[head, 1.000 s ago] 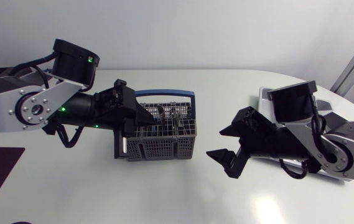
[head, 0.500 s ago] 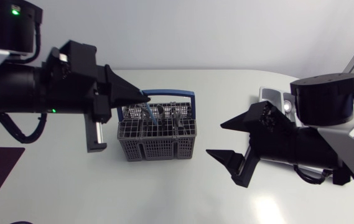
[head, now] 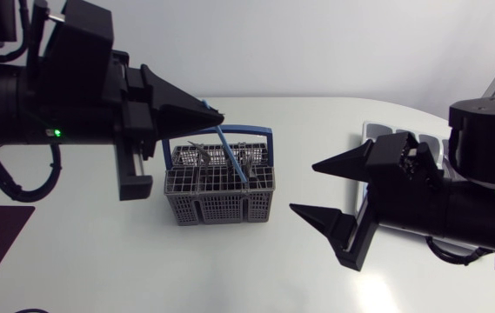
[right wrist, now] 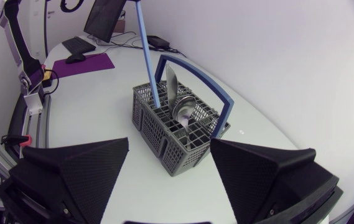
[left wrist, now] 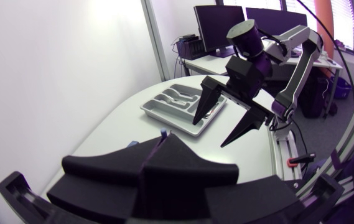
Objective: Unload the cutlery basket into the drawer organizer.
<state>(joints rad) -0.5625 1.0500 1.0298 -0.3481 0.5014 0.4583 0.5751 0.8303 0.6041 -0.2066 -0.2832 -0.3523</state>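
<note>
1 basket (head: 219,204), 1 organizer (head: 376,132); L end effector (head: 216,118) clamped on 1 blue utensil (head: 232,155); R end effector (head: 303,187) apart.

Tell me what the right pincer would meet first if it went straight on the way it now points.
Probably the cutlery basket: the right wrist view shows it straight ahead of the open right pincer, only bare table between. Height is unclear, so first contact could be its near wall or blue handle.

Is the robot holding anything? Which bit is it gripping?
The left gripper holds the blue-handled utensil by the top end of its handle; its other end hangs above the basket. The right gripper is open, holding nothing.
</note>
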